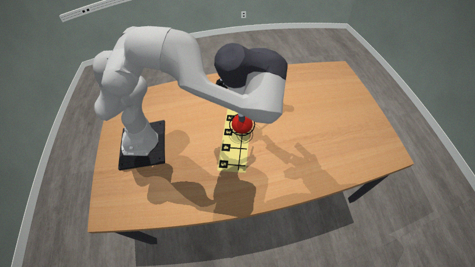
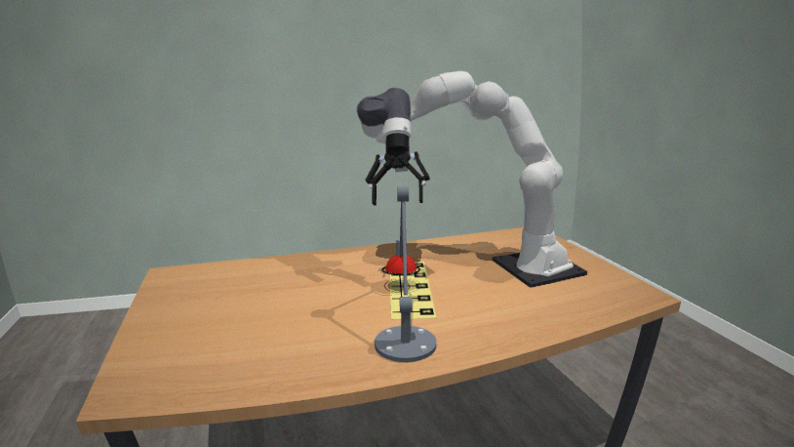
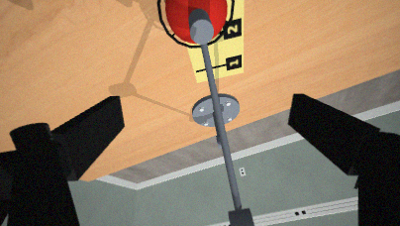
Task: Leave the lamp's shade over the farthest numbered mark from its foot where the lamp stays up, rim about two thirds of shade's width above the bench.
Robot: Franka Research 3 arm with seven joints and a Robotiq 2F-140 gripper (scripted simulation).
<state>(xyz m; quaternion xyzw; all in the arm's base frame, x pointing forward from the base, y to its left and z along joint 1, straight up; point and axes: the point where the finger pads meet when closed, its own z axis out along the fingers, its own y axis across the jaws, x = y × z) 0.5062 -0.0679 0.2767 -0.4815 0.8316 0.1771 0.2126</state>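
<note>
The lamp has a grey round foot point(image 2: 405, 345) point(image 3: 212, 110), a thin grey arm rising to an elbow joint point(image 2: 402, 193) point(image 3: 243, 216), and a second link down to the red shade point(image 1: 241, 125) point(image 2: 400, 264) point(image 3: 178, 15). The shade hangs low over the yellow numbered strip point(image 1: 232, 155) point(image 2: 427, 315) point(image 3: 205, 74), near marks 2 and 3; I cannot tell which. My gripper point(image 2: 397, 198) point(image 3: 207, 110) is open, pointing down, with its fingers short of the elbow joint and not touching it. In the top view the arm hides the gripper and the lamp's foot.
The wooden table point(image 1: 332, 116) point(image 2: 221, 333) carries the robot's black base plate point(image 1: 159, 159) point(image 2: 575, 270) at one end. Marks 4 and 5 on the strip lie beyond the shade, away from the foot.
</note>
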